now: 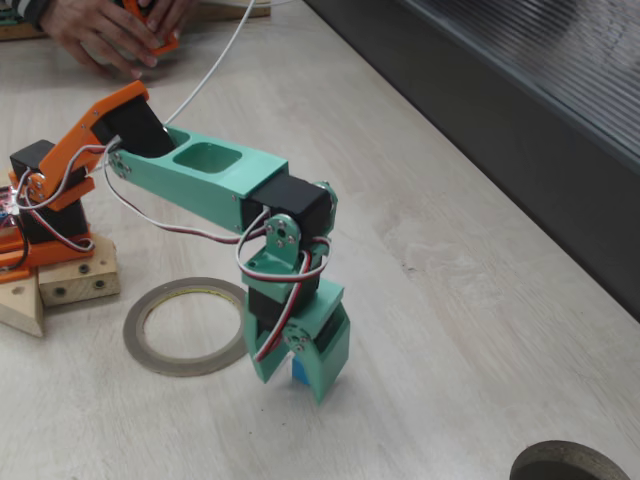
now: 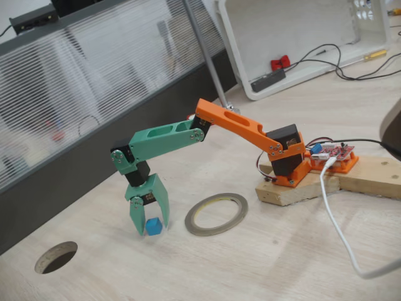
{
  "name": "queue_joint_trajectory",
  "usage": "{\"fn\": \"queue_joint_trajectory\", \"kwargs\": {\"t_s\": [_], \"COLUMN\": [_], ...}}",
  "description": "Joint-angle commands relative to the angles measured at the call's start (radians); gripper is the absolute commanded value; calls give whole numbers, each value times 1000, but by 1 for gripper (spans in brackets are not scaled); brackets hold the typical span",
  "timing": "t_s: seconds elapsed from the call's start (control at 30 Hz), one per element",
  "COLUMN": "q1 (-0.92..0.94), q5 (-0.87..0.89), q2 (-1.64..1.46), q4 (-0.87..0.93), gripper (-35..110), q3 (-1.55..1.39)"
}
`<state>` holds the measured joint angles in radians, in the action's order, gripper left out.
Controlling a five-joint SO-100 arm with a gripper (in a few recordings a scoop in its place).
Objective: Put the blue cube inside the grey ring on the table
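Pale wood-grain table [image 2: 263,263], ribbed dark strip [image 1: 520,120] behind.
Your gripper [image 2: 149,221] stands spread around the blue cube [image 2: 154,226], beside the grey ring [image 2: 216,214].

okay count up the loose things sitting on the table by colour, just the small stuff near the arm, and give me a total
Blue: 1, the blue cube, between the open fingers of the gripper.
Grey: 1, the grey ring, lying flat beside the cube, hole empty.
Total: 2
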<state>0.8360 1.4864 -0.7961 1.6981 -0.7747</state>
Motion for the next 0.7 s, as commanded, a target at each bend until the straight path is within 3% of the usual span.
{"fn": "queue_joint_trajectory", "kwargs": {"t_s": [0.0,0.37,0.67], "q1": [17,17,17], "q5": [2,2,9], "q2": [-17,-17,-18], "q4": [28,28,18], "gripper": [45,44,21], "q3": [15,15,15]}}
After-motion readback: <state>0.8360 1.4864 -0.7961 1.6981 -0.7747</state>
